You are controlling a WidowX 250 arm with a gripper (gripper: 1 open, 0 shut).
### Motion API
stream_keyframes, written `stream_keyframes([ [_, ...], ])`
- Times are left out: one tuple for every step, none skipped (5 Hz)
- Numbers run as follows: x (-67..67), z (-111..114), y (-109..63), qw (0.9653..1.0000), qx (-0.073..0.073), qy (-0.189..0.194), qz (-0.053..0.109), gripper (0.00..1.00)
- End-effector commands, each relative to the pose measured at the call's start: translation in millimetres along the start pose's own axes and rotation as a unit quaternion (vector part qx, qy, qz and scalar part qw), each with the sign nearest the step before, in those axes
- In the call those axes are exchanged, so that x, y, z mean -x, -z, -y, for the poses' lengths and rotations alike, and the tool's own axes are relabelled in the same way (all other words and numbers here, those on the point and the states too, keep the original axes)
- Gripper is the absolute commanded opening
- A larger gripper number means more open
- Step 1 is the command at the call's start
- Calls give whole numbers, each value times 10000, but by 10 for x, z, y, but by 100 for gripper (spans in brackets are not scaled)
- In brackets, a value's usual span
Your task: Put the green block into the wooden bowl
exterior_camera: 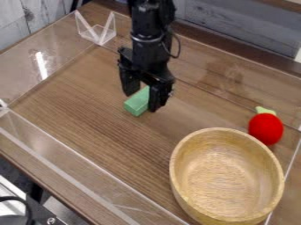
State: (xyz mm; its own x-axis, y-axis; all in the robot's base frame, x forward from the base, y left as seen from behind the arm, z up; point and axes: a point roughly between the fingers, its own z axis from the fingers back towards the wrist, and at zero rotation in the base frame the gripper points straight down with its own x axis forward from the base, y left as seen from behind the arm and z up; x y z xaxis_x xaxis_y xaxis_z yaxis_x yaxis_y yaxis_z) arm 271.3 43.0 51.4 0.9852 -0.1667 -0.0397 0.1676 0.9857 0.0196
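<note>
The green block [136,105] lies flat on the wooden table, left of centre. My black gripper [143,93] points straight down over it, open, with one finger on each side of the block's far end. That far end is hidden behind the fingers; whether they touch the block I cannot tell. The wooden bowl [185,181] sits empty at the lower right, well apart from the block and the gripper.
A red strawberry-like toy [267,127] rests by the bowl's far right rim. Clear plastic walls [47,66] fence the table on the left and front. A clear stand [97,28] is at the back left.
</note>
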Motion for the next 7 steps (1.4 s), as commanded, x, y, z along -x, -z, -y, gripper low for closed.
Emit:
stream_keyframes([
  [-43, -56, -2, 9998, -105, -49, 158, 100],
  [-64, -58, 71, 9998, -118, -47, 180, 100],
  [-83, -81, 104, 9997, -126, -57, 223, 100],
  [-103, -125, 103, 9994, -104, -38, 340, 100],
  [-120, -148, 105, 9992, -56, -36, 406, 100],
  [-134, -161, 133, 9991, -32, -51, 431, 0],
  [-133, -145, 106, 9989, 35, -57, 457, 100],
])
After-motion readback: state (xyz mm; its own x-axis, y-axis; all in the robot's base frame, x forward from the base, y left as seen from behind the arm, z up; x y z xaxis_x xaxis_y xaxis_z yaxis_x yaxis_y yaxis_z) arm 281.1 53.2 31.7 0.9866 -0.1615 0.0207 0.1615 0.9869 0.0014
